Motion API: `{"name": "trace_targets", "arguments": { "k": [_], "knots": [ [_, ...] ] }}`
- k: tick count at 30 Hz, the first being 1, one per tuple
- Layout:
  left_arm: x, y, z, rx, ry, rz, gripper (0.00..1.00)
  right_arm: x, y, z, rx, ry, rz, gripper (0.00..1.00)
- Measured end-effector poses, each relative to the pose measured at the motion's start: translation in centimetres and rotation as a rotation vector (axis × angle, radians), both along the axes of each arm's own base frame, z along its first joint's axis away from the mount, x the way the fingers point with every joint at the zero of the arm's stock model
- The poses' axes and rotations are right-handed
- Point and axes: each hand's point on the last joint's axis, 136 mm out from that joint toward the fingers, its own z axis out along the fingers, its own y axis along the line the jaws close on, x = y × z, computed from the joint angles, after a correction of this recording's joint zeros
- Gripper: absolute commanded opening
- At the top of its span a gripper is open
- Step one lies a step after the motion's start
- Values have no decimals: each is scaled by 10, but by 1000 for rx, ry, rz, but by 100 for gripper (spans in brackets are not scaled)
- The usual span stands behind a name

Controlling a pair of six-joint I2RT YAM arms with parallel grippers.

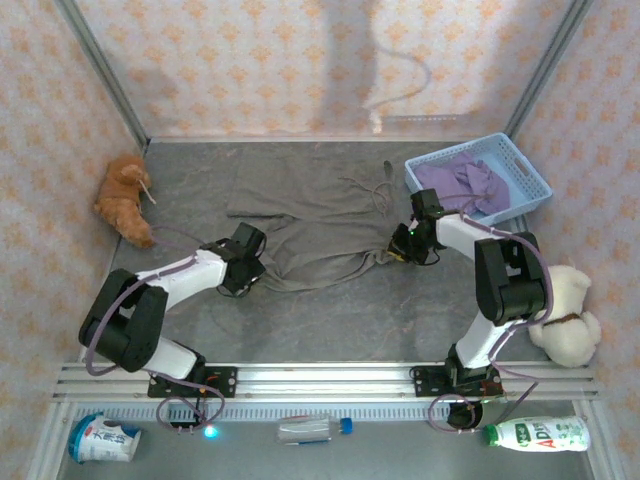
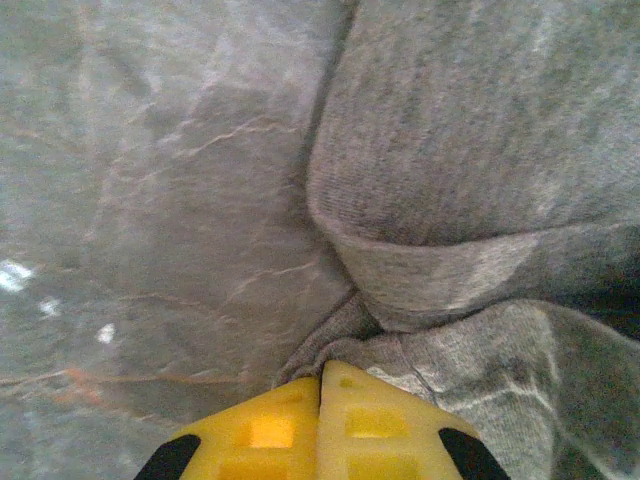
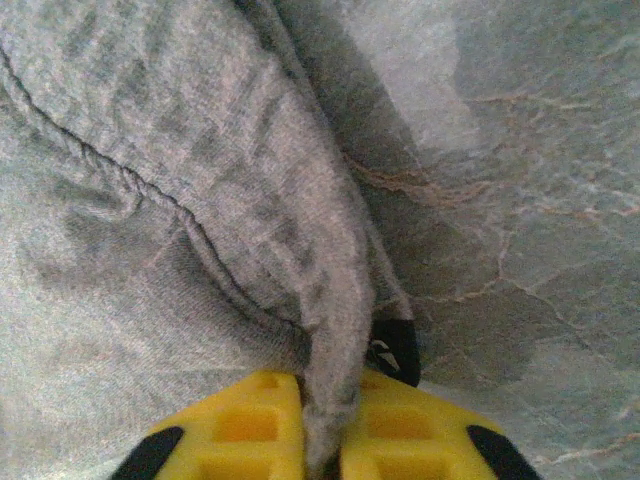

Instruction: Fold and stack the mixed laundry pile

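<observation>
Grey-brown trousers (image 1: 300, 210): right gripper (image 3: 322, 390) clamped on fold; left gripper (image 2: 321, 368) closed tight, pinching bunched edge.

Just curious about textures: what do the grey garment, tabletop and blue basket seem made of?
Grey garment: soft matte knit, probably cotton jersey; fine ribbing, stitched seam, limp folds. Tabletop: grey marble-patterned sheet or stone, slightly glossy; pale veins, small glints. Blue basket: rigid moulded plastic, apparently; even lattice walls.
</observation>
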Motion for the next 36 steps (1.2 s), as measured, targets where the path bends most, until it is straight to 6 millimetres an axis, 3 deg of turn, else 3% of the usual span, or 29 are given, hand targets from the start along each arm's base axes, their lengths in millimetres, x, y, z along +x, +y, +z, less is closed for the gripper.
{"name": "trace_targets", "arguments": {
  "k": [4,9,13,16,21,25,30,34,35,36],
  "knots": [
    [-22,14,18,31,4,9,0,-13,-3,2,-9,50,-13,0],
    [-31,35,75,61,-154,54,0,-43,-7,15,-10,123,-32,0],
    [-19,47,114,79,-250,96,0,-51,-4,38,18,122,-44,0],
    [1,54,138,106,-284,125,0,-37,2,62,53,88,-64,0],
    [47,66,165,143,-334,174,0,11,11,120,114,-58,-113,0],
    [95,71,189,170,-371,171,0,49,19,150,168,-133,-157,0],
    [176,68,225,210,-449,135,0,103,24,148,200,-137,-215,0],
    [241,69,235,231,-489,105,0,146,22,135,214,-136,-272,0],
    [261,68,236,228,-499,94,0,159,20,132,214,-140,-289,1],
    [281,66,235,224,-509,82,3,171,19,129,215,-148,-301,11]
  ]
}}
